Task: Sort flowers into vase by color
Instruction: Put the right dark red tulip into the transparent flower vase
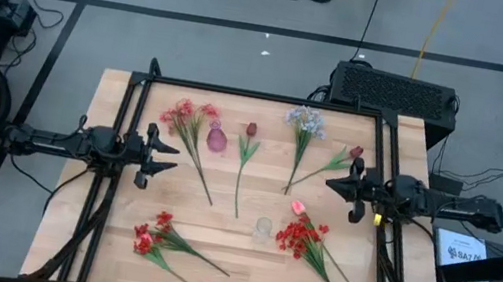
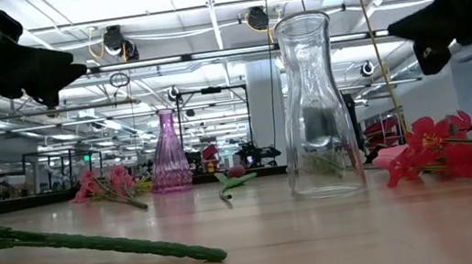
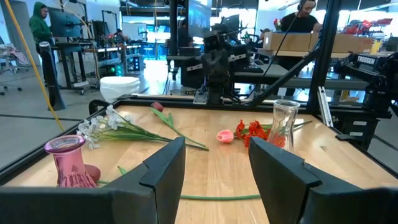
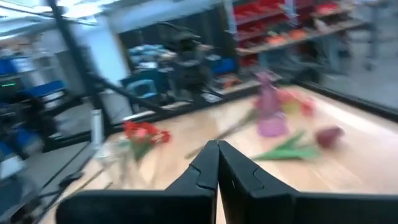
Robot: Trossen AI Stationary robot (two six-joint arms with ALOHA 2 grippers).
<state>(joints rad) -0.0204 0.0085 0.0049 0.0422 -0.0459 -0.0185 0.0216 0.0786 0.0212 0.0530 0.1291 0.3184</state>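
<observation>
A green stalk (image 2: 94, 244) is seen nearest in the low view. Overhead, the scattered flowers (image 1: 297, 234) are shown around the clear vase (image 1: 263, 229) and pink vase (image 1: 217, 140). The left gripper (image 1: 168, 158) is released; the right gripper (image 1: 331, 184) is clenched, empty.

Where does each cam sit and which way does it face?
High: overhead, straight down; left gripper open, right gripper shut, flowers between.
Low: table height, level across; clear vase near, pink vase behind, both grippers enter from above.
Left wrist: across the table past open fingers.
Right wrist: past shut fingers.
Shared: both wrist views show the pink vase.
</observation>
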